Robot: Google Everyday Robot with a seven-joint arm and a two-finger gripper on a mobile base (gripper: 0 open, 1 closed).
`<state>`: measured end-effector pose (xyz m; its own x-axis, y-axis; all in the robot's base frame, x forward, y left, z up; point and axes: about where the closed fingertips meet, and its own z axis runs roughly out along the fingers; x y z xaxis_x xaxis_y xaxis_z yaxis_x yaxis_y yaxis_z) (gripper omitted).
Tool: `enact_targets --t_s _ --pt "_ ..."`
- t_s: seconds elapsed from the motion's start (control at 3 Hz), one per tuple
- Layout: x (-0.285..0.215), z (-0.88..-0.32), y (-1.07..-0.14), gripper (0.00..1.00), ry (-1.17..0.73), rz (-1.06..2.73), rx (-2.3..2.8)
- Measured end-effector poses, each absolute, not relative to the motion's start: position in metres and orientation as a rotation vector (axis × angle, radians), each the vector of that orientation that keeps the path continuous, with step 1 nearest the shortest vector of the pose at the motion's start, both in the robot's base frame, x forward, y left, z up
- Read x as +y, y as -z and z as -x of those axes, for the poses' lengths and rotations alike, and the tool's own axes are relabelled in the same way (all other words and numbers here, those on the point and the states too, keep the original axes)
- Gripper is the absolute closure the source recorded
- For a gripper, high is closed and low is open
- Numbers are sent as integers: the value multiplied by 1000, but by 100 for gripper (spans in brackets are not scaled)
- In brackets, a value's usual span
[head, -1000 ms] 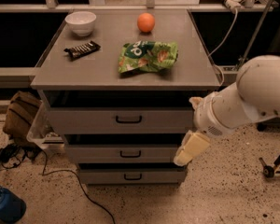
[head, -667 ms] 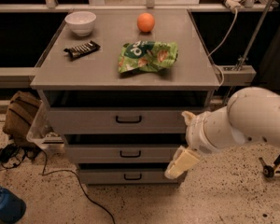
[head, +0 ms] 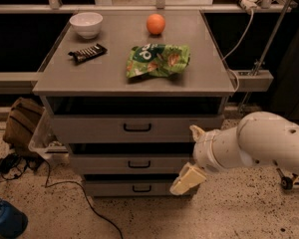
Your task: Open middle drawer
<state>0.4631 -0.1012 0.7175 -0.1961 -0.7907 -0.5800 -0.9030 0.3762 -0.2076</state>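
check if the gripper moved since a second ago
Yes. The gripper went down and left, from level with the right end of the middle drawer to in front of the right end of the bottom drawer.

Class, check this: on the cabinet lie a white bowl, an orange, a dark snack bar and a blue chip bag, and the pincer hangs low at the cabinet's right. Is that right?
No: the camera view shows the chip bag green, not blue. The white bowl, orange and dark snack bar do lie on the cabinet, and the pincer hangs low at its right.
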Motion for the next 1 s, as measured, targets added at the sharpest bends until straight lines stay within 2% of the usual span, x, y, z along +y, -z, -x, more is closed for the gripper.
enact_targets --t_s 1.0 --pt "-32 -441 -591 0 -446 1412 1977"
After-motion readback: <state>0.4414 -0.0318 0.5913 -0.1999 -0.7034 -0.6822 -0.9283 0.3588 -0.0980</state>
